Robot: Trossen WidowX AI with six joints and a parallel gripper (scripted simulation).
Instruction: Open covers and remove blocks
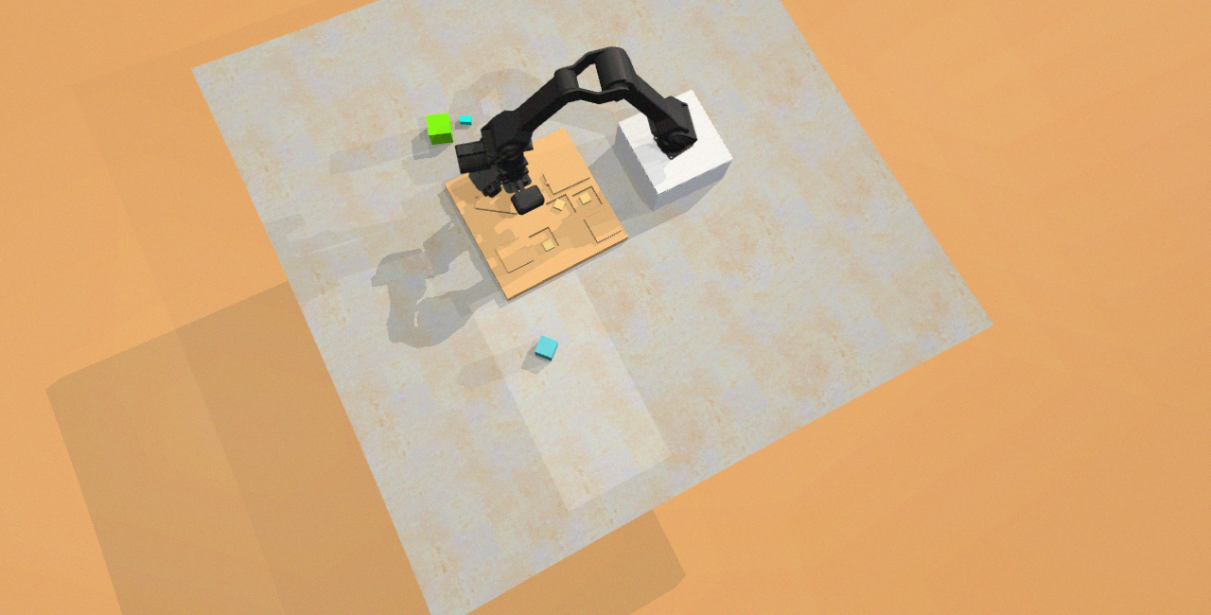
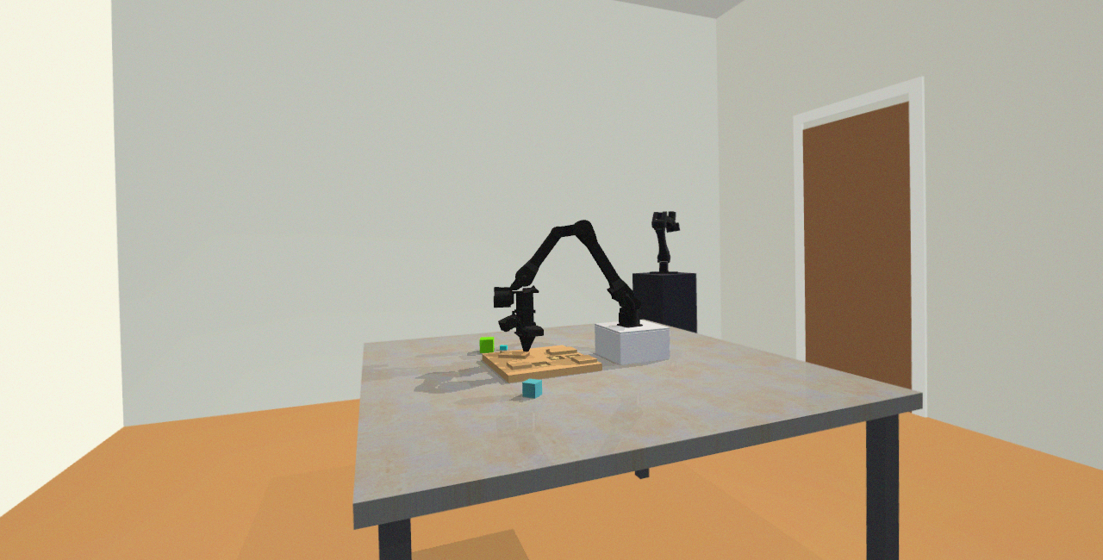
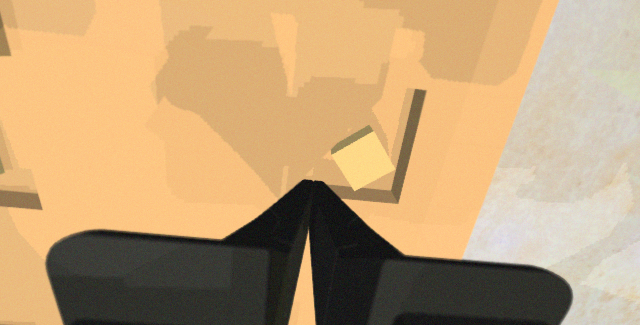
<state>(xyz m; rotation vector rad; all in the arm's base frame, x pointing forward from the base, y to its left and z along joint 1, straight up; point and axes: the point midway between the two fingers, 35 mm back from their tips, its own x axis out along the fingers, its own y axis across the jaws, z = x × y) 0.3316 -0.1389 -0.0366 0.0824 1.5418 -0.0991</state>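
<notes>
My gripper (image 2: pixel 526 349) (image 3: pixel 311 190) is shut, with nothing between its fingertips, low over the far-left part of the wooden puzzle board (image 2: pixel 539 373) (image 3: pixel 482 140). In the wrist view a pale yellow block (image 3: pixel 363 160) sits in an uncovered well just beyond and right of the tips. A cover (image 2: pixel 513 354) lies beside the tips; its exact outline is partly hidden by the hand and shadows. Three other pale blocks show in uncovered wells: one block (image 1: pixel 558 204), a second block (image 1: pixel 585 198) and a third block (image 1: pixel 549 244). Their raised covers stand aside from them.
A green cube (image 1: pixel 439 128) (image 2: pixel 485 345) and a small cyan block (image 1: pixel 465 120) (image 2: pixel 502 347) lie beyond the board. A larger cyan cube (image 1: pixel 546 347) (image 2: pixel 532 388) lies in front. The arm stands on a white pedestal (image 1: pixel 702 162) (image 2: pixel 632 345) to the right.
</notes>
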